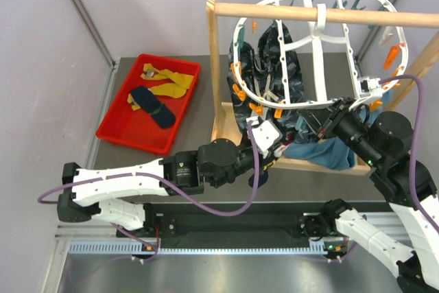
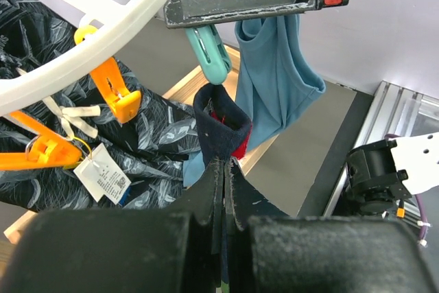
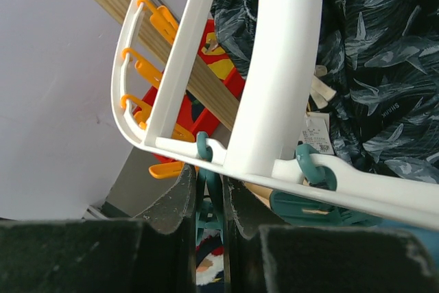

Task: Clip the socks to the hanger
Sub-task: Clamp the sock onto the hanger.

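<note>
The white oval hanger (image 1: 315,39) hangs from a wooden rod. My left gripper (image 2: 224,166) is shut on a dark navy sock (image 2: 218,123) with a red lining and holds its open cuff just under a teal clip (image 2: 209,49). My right gripper (image 3: 209,176) is shut on that teal clip (image 3: 209,193), squeezing it below the hanger's rim (image 3: 274,66). In the top view the left gripper (image 1: 274,143) and the right gripper (image 1: 317,123) meet under the hanger's front edge. Another navy sock (image 1: 152,105) and the mustard-yellow socks (image 1: 168,80) lie in the tray.
The red tray (image 1: 123,132) sits at the back left. The wooden rod-and-post rack (image 1: 215,66) carries the hanger. A large dark patterned cloth (image 1: 274,66) and a teal-blue cloth (image 1: 329,152) hang from the clips, close to both grippers. Orange clips (image 2: 113,90) line the rim.
</note>
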{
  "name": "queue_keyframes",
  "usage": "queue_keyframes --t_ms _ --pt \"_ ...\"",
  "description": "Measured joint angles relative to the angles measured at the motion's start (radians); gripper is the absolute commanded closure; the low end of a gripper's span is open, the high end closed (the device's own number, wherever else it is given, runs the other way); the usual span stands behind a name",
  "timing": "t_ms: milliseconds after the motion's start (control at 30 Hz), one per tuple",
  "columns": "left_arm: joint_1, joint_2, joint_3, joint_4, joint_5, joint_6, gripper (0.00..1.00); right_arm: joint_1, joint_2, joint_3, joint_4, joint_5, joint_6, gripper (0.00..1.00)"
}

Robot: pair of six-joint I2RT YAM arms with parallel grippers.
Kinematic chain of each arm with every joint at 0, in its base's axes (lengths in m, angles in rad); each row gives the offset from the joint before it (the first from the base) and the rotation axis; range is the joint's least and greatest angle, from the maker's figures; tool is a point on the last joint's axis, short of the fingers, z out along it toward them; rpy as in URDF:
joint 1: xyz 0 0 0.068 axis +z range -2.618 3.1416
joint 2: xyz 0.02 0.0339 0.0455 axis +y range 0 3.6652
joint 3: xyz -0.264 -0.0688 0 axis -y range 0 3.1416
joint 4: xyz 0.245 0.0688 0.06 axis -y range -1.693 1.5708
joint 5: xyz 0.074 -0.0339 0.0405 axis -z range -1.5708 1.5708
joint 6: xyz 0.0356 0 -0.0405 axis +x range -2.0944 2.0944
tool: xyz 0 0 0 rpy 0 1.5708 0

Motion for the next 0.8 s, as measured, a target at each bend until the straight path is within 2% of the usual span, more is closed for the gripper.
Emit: queue_keyframes --t_ms 433,800 --pt "-0.011 0.025 0.047 0.019 -0.083 0.022 1.0 0.0 0.0 0.0 -0.001 0.0 0.001 1.0" --pt "-0.018 0.077 0.084 0.022 -0.098 0.044 1.0 0.0 0.0 0.001 -0.003 0.0 0.002 1.0"
